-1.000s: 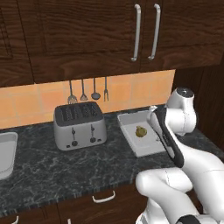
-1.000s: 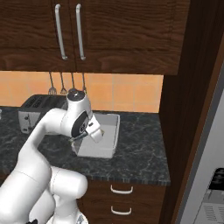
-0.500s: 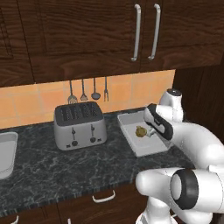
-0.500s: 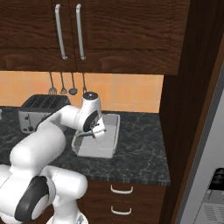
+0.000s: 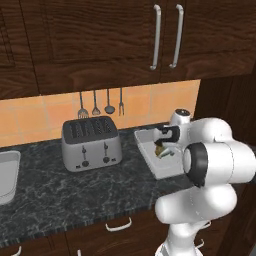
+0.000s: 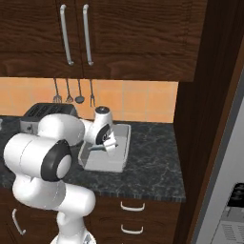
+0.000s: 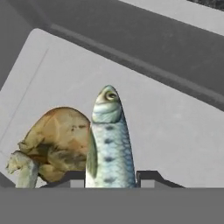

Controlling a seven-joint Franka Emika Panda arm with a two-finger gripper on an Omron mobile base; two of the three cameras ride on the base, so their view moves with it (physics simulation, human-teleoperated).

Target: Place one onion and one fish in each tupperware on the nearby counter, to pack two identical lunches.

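Observation:
My gripper [image 7: 109, 177] is shut on a silver-blue fish [image 7: 108, 144], whose head points away from the hand. It hangs just above the floor of an open grey tupperware [image 7: 175, 131]. A brown-skinned onion [image 7: 59, 142] lies in that tupperware, right beside the fish. In the left base view the gripper [image 5: 164, 145] reaches down into the tupperware [image 5: 150, 167] on the black marbled counter [image 5: 60, 192]. The right base view has the same gripper [image 6: 109, 144] over the tupperware [image 6: 102, 163]. Whether the fish touches the floor I cannot tell.
A silver toaster [image 5: 91, 144] stands left of the tupperware, with utensils [image 5: 100, 102] hanging on the orange tile wall behind it. Another tupperware lies at the far left. A tall dark panel and a fridge [image 6: 228, 190] close off the right.
The arm's elbow has swung toward the cameras, and the hand has shifted a little left over the tupperware. The fish stays held and the onion has not moved.

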